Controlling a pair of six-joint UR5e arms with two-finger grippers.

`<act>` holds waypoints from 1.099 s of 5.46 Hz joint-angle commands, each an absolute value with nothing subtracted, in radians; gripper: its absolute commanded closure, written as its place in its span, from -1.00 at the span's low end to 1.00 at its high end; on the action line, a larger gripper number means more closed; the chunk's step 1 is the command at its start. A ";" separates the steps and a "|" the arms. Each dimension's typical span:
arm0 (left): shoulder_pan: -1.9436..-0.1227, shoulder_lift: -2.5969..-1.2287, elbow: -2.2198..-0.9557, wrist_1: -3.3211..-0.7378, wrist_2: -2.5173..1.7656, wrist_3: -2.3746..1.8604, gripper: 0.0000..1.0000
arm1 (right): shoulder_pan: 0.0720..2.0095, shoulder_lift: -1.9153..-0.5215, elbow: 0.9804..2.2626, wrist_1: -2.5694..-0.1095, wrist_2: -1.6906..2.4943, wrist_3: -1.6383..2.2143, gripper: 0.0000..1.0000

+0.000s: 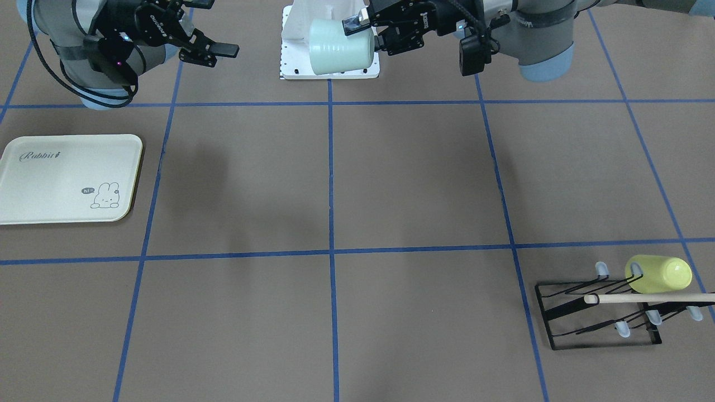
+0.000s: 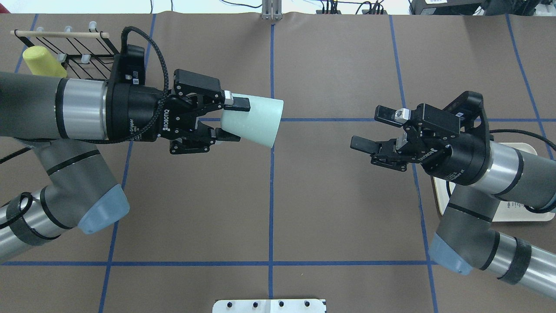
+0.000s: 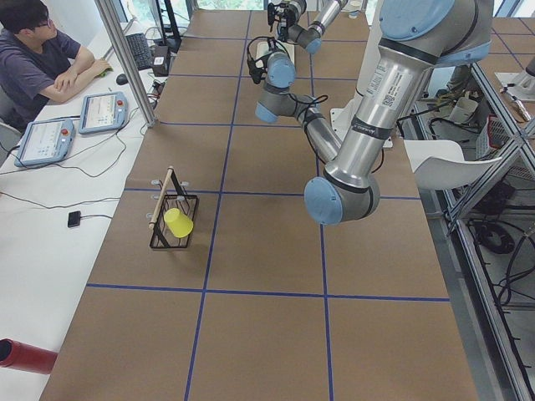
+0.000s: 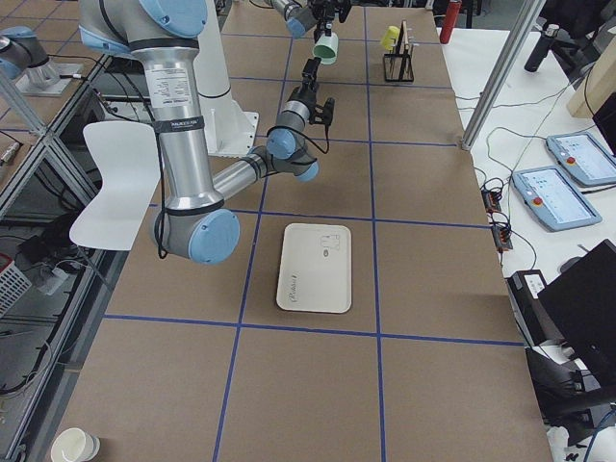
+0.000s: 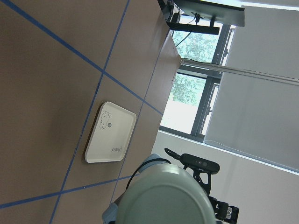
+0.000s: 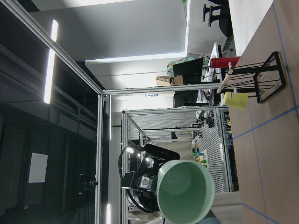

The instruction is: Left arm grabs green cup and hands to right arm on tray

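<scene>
I had the left gripper (image 2: 235, 121) pinching the green cup (image 2: 256, 121) across its narrow base end, one finger on each side of the wall. The cup was off the table, lying on its side in the air. That grip looked deliberate to me: it left the wide rim end free and pointing across the table at the other arm. The right wrist camera looked straight into the open mouth.

The right gripper (image 2: 372, 128) faced the cup with its jaws spread and nothing between them. It was well apart from the rim, on the far side of the centre grid line. I read this as the approach to the hand-over, with the pick done and the transfer not yet made. The spread looked enough to take the cup's wall, though I could not judge that for certain.

The tray (image 1: 56, 190) lay flat on the table on the right arm's side. It held nothing and was near that arm's elbow, so the receiving arm would have a short way to carry the cup.

On the left arm's side, a yellow-green cup (image 1: 659, 274) hung on the wire rack (image 1: 592, 318), untouched and well apart from the exchange.
</scene>
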State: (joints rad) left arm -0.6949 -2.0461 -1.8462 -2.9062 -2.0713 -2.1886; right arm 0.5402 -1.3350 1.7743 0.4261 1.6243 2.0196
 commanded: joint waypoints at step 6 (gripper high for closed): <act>-0.695 -2.051 -1.836 -2.904 -2.072 -2.180 1.00 | 0.495 -1.149 1.772 0.163 1.589 2.002 -0.95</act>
